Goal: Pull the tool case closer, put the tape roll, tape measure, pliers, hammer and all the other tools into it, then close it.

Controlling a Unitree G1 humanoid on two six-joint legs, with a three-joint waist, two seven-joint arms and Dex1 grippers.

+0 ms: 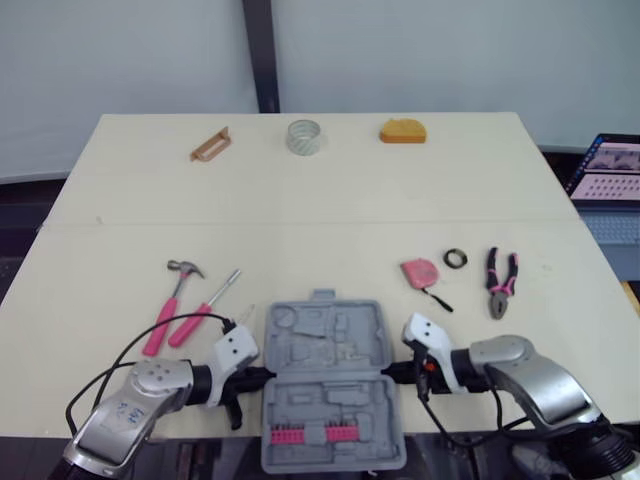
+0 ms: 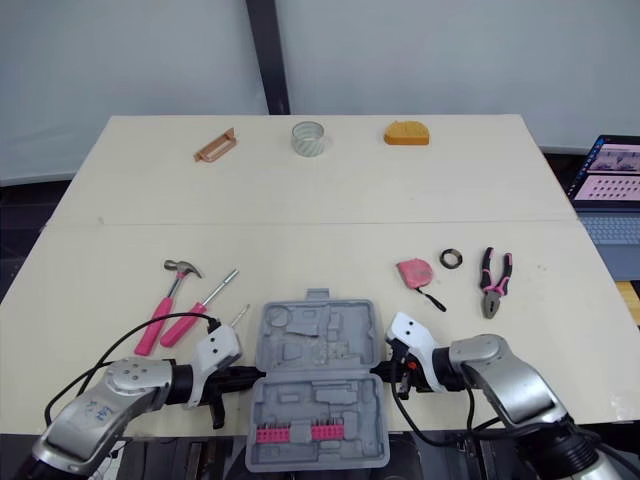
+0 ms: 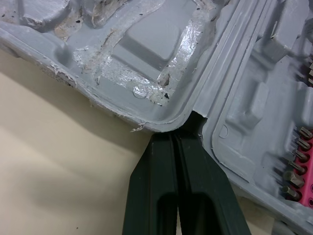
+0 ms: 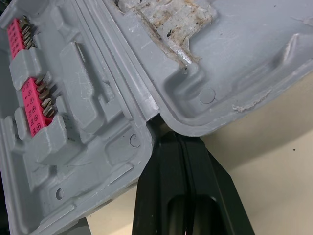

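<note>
Grey tool case (image 1: 325,340) lies open at near edge of table (image 1: 300,200), between both grippers. Near half holds pink bit strips (image 1: 312,434). Left gripper (image 1: 262,376) and right gripper (image 1: 392,373): jaws pressed together, tips at case's hinge notches. Hammer (image 1: 170,300), tape measure (image 1: 420,272), pliers (image 1: 500,283) lie outside case.

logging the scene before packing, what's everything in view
grey plastic tool case: 1, grey, open, near edge
pink bit strips: 2, pink, inside case
pink-handled hammer: 1, pink, left of case
pink-handled screwdriver: 1, pink, beside hammer
pink tape measure: 1, pink, right of case
small black tape roll: 1, black, beside tape measure
pink-and-black pliers: 1, pink-black, farthest right
brown rectangular piece, clear roll, orange block: 1 each, far edge
open laptop: 1, dark, past right edge
left gripper, right gripper: 1 each, black, shut, at case's hinge ends
</note>
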